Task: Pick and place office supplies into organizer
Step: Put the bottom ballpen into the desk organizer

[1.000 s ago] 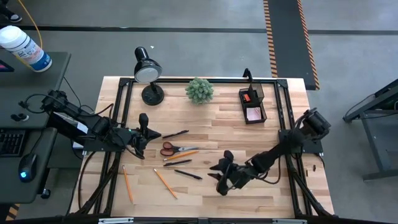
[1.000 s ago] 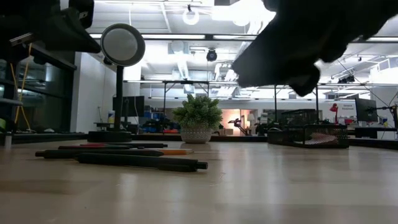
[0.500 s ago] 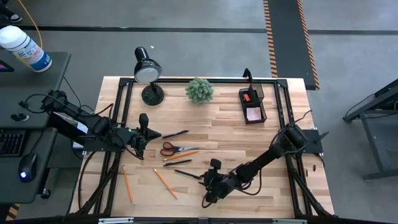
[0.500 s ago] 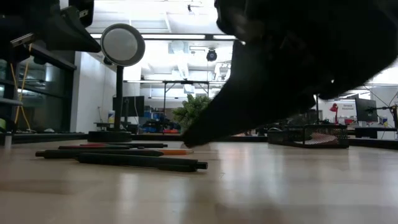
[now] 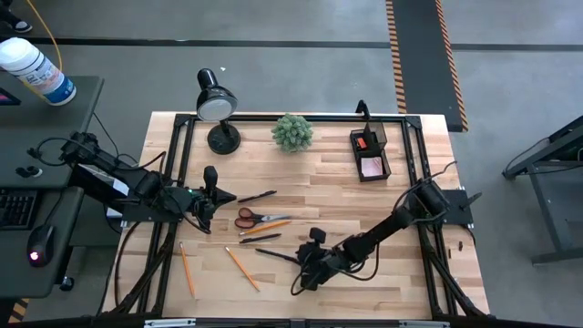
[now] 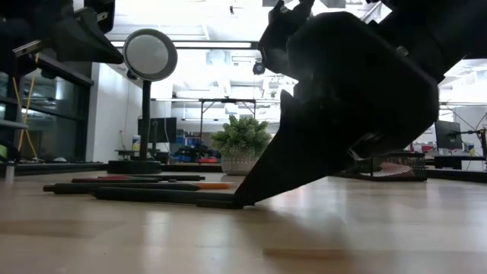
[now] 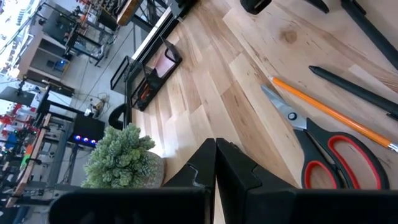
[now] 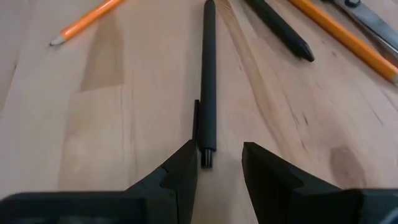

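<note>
— Swung in from the table's right side and dropped low: right gripper (image 5: 303,273) now down at the wood, fingers part open and straddling the clip end of a black pen (image 8: 207,81).

— Holding anything?

— Nothing yet. One finger (image 8: 177,171) just beside the pen's end, the other across a gap; pen flat on the table (image 5: 364,205), not lifted. Seen level from the table edge, fingertip touching down right at that pen's end.

— Meaning for the job?

— Probably lined up for a grab; closing and lifting yet to come. Scissors (image 5: 255,218), pencils (image 5: 242,268) and other pens (image 5: 258,196) loose in the middle of the table.

— And the organizer?

— Organizer (image 5: 370,151) at the far right corner, well apart from the pen; something red and a pink pad inside already.

— Left side?

— Left gripper (image 5: 210,193) pinched shut, empty, parked by the left edge near the scissors.
</note>
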